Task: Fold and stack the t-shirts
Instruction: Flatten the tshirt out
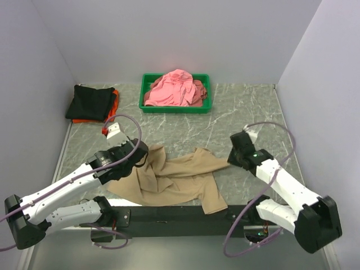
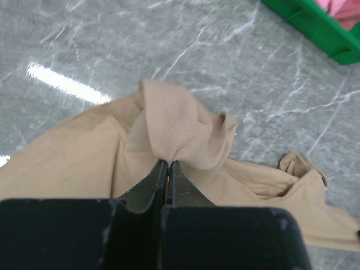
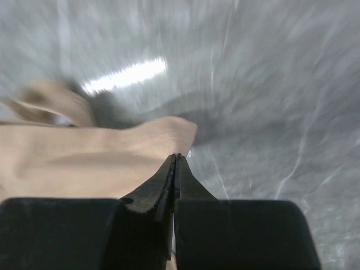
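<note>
Soft, light tan tee (image 1: pixel 174 177) lies crumpled by the tabletop's near edge; left jaws and right jaws each clamp its cloth. Hems would likely hold best.

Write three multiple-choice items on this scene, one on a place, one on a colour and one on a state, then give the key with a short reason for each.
1. Where does the green tray stand?
A. At the far side of the table
B. At the near edge, between the arm bases
C. On the floor

2. What colour is the shirt held by the left gripper and the right gripper?
A. Pink
B. Tan
C. Black

3. How is the left gripper?
A. Wide open
B. Shut on the shirt
C. Out of view

Key:
1 A: the top view shows the tray near the back wall.
2 B: both wrist views show tan cloth at the fingertips.
3 B: its jaws are closed with a bunch of cloth pinched between them.
</note>
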Motion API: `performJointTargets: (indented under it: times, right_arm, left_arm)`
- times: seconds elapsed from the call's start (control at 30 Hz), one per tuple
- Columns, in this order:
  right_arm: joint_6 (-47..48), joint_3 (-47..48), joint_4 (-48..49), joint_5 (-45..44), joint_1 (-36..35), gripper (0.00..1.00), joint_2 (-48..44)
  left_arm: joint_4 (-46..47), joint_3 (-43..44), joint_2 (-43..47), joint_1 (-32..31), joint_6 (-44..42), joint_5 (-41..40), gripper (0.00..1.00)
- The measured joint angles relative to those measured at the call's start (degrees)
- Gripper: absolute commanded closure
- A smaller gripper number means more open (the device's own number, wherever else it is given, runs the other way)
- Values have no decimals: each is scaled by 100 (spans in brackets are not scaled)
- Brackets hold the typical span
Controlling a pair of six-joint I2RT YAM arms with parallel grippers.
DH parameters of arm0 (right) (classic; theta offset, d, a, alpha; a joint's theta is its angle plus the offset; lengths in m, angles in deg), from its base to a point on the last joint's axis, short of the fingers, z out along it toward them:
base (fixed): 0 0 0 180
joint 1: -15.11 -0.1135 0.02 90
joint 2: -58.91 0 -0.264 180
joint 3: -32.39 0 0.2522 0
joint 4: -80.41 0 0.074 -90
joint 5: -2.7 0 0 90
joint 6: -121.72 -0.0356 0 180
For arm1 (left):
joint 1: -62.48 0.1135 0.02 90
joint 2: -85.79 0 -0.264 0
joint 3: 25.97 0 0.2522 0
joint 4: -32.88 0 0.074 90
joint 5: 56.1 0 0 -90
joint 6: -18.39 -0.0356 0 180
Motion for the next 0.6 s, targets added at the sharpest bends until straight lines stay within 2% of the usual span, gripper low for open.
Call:
performJointTargets:
  times: [0.2,0.47,0.6]
  right_arm:
    - [105,920,20,-452,586,100,-369]
    - [356,1137,-116,-608,769,100,-739]
    - [579,2201,-155,-933,789,100,-1117]
  left_arm:
    - [466,332,24,184,-527,7,99]
    - [531,898,-127,671,-981,-48,99]
    - [603,1593,103,695,-1410,-214,99]
